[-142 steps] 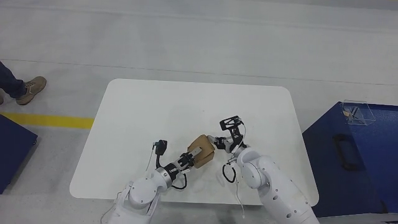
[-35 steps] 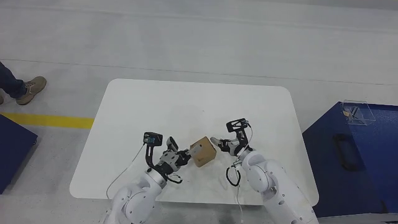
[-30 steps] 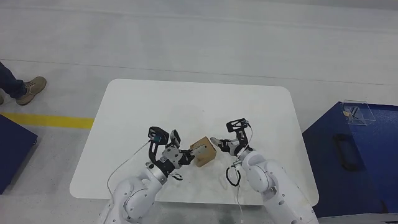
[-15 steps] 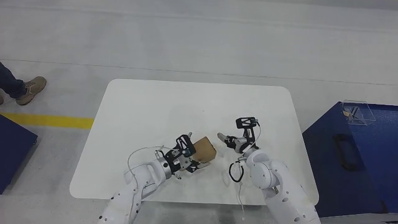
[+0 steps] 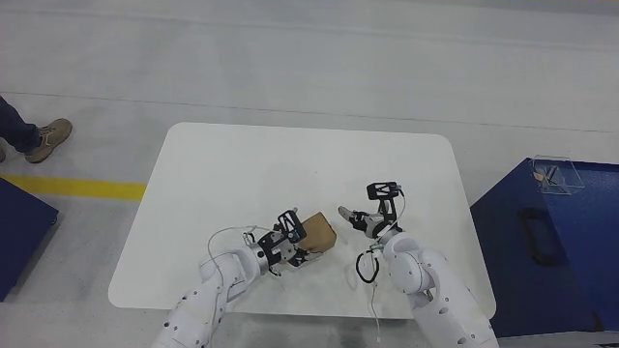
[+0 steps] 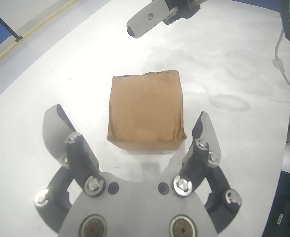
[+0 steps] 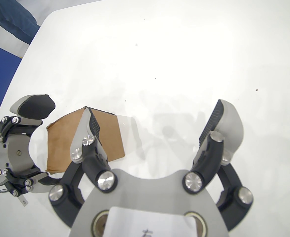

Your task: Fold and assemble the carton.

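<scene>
The carton stands on the tabletop in the lower centre of the top view, straight ahead of the left fingers, spread and empty, which are nearer to it than the right fingers, also spread and empty, on its other side.

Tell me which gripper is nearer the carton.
Left. The left gripper is open, its fingers flanking one end of the carton. The right gripper, also open, sits off its opposite side, bare table between.

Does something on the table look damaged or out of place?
Yes, slightly. The carton has frayed, torn-looking corners on the edge nearest the left gripper, and its far edge is ragged. Nothing else stands out.
</scene>
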You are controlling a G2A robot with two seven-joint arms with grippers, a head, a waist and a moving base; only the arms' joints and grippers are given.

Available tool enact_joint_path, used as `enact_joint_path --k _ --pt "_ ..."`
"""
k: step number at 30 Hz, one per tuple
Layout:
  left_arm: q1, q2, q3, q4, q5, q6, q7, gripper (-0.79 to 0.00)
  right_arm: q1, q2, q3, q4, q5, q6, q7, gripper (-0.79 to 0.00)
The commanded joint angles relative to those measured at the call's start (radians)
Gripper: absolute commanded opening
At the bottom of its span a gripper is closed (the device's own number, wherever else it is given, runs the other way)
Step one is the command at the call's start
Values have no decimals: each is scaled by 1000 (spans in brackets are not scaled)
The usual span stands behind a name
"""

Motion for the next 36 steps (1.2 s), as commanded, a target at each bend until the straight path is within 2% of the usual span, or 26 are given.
enact_joint_path --k 1,6,7,8,10,12,13,14,17,25,27,30,33,36 --pt "-9 -1 6 13 5 6 -7 0 0 0 0 0 0 0 0 0" --pt "-18 -3 20 34 -4 13 -25 0 0 0 0 0 0 0 0 0" --pt "-20 -4 21 38 -8 14 -28 -49 0 0 0 0 0 0 0 0" --pt "-20 -4 23 42 -19 8 -28 -65 0 0 0 0 0 0 0 0" --pt "-26 -5 24 48 -23 10 -38 -188 0 0 0 0 0 0 0 0" --pt "-26 -5 27 48 -28 14 -41 -215 0 0 0 0 0 0 0 0" --pt "-26 -5 28 49 -34 13 -41 -277 0 0 0 0 0 0 0 0" --pt "-27 -5 29 48 -35 12 -41 -394 0 0 0 0 0 0 0 0" --pt "-26 -5 31 45 -46 8 -38 -449 0 0 0 0 0 0 0 0" --pt "-15 -2 27 18 -95 -12 -30 -714 0 0 0 0 0 0 0 0" --pt "3 -2 16 -11 -156 -33 -30 -785 -4 0 7 -3 4 -1 -15 0" --pt "45 -5 -13 -57 -350 -61 -66 -785 -24 4 54 -31 28 4 -63 0" --pt "87 -13 -35 -105 -642 -74 -189 -785 -62 9 101 -86 46 5 -100 0" --pt "116 -19 -38 -143 -929 27 -427 -785 -96 14 135 -133 56 -3 -114 0"
